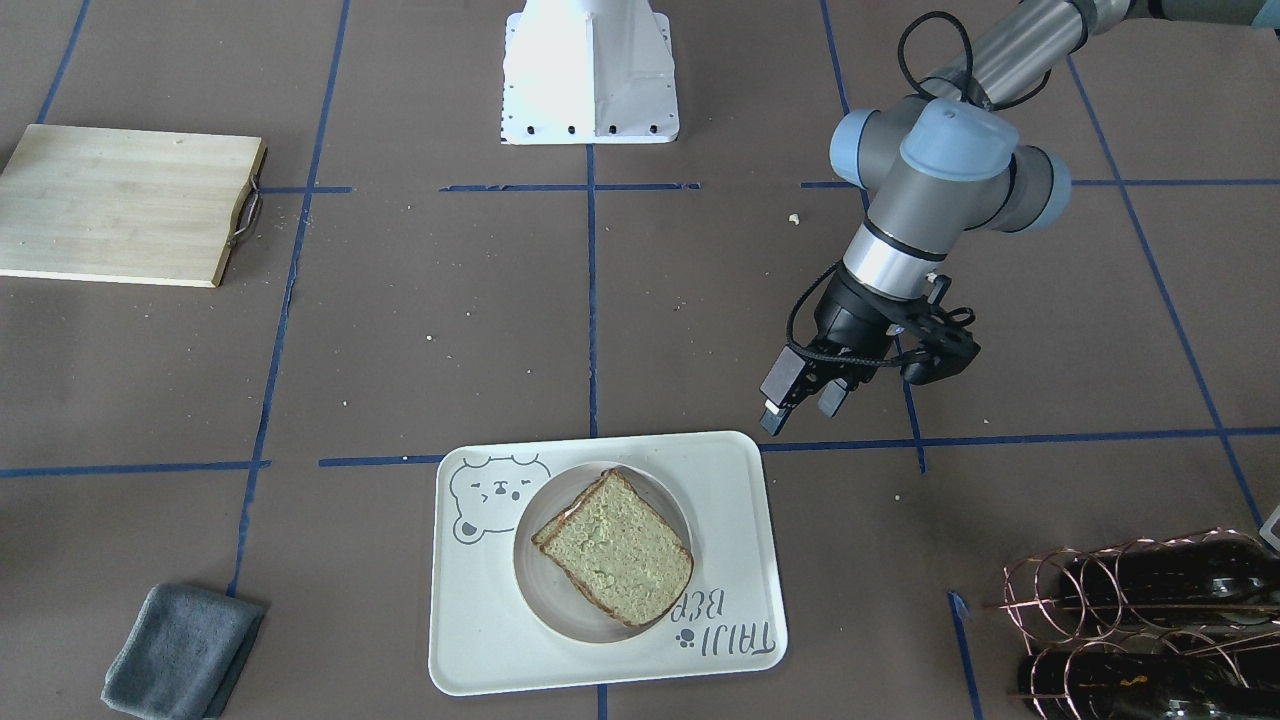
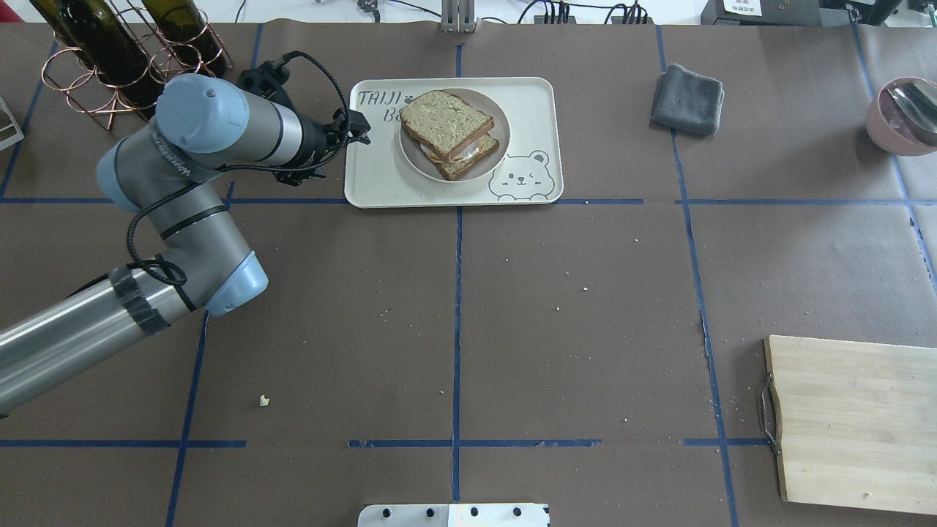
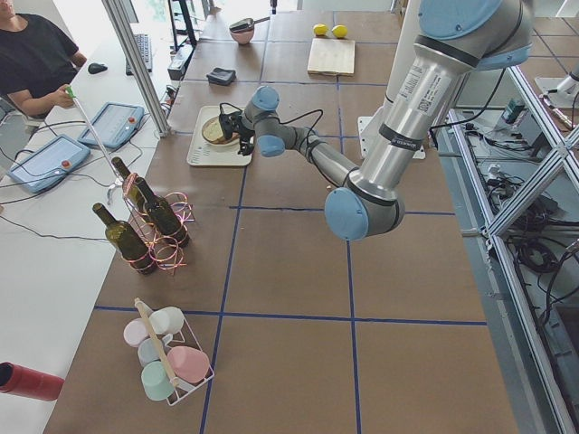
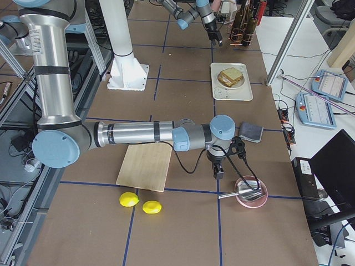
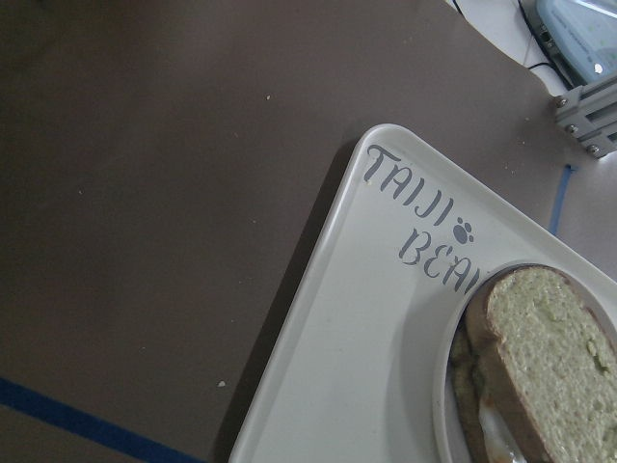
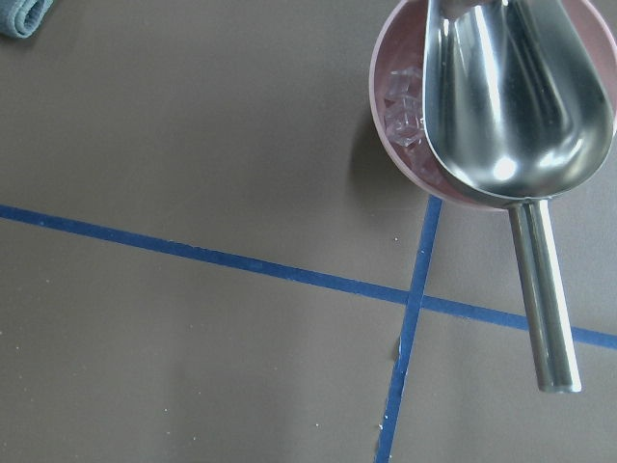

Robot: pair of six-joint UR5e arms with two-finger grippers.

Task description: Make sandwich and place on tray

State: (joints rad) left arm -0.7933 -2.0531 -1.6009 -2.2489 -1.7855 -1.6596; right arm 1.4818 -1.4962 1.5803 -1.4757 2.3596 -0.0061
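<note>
A wooden cutting board [image 2: 853, 424] lies on the counter [image 2: 585, 329], a grey cloth [image 2: 688, 99] well apart; a steel scoop [image 6: 511, 96] rests in a pink bowl [image 2: 889, 143].

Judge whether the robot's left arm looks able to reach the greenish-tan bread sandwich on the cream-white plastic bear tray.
Probably yes. The open left gripper hovers beside the cream-white bear tray, and nothing stands between it and the greenish-tan bread sandwich on its cream plate.

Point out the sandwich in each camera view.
Front-facing: sandwich low centre.
Overhead: sandwich top centre.
Exterior left: sandwich far, upper left.
Exterior right: sandwich upper right of centre.
Left wrist: sandwich bottom right corner.
Right wrist: not in it.
Landmark: the tray with TAIJI BEAR lettering, beneath it.
</note>
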